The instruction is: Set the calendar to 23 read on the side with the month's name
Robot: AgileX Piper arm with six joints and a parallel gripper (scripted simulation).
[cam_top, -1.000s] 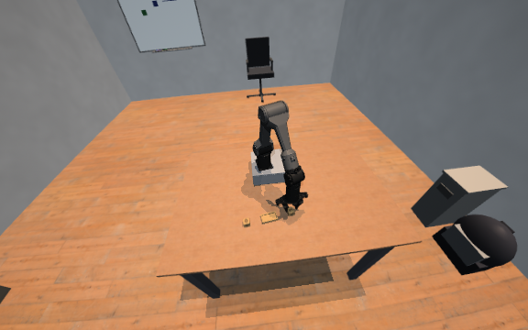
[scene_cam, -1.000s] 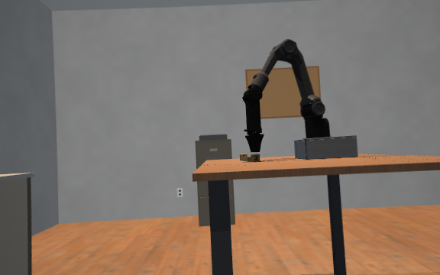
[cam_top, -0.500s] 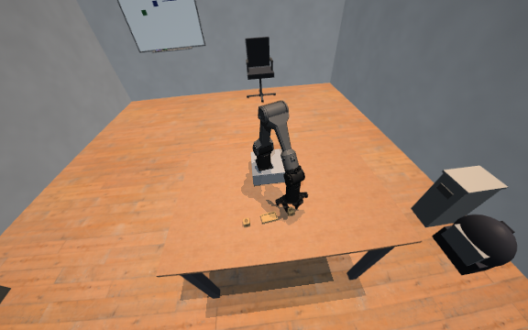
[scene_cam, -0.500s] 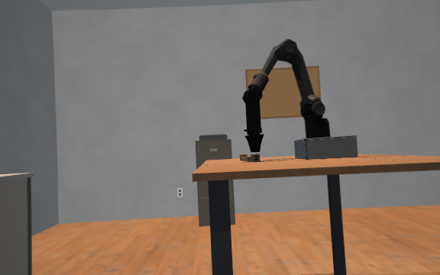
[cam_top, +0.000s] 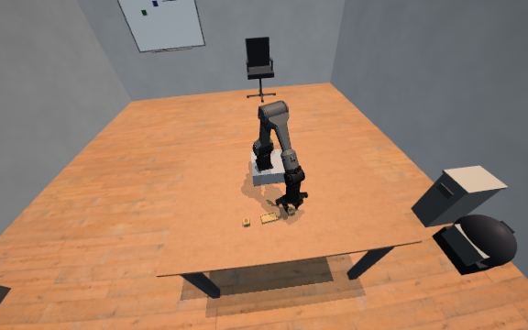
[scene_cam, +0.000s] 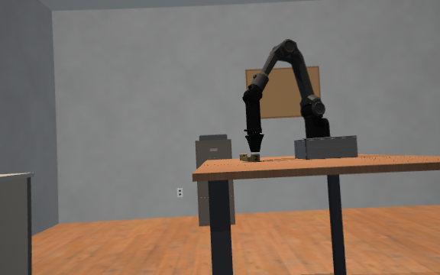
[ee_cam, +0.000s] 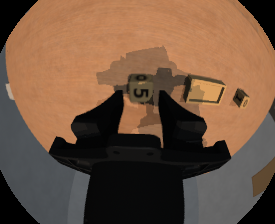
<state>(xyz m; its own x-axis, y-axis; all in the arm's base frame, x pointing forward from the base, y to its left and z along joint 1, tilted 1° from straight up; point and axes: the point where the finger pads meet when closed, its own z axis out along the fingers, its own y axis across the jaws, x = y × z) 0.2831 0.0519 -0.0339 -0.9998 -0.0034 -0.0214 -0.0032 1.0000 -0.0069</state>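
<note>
A cube stands on the table under the gripper. In the wrist view a 5 on its top face lies turned sideways and a round digit shows on a side face; a 2 faces the exterior view. My gripper is open and points down, with its fingertips just above the cube, one to each side. The shallow yellow tray lies flat beside it with no cube inside. The second cube stands on the table beyond the tray. Its digits are too small to read surely.
The wooden table carries the arm's grey base block behind the gripper. The table's front edge lies beyond the tray and cubes. A cabinet and a dark rounded object stand off to the right in the top view.
</note>
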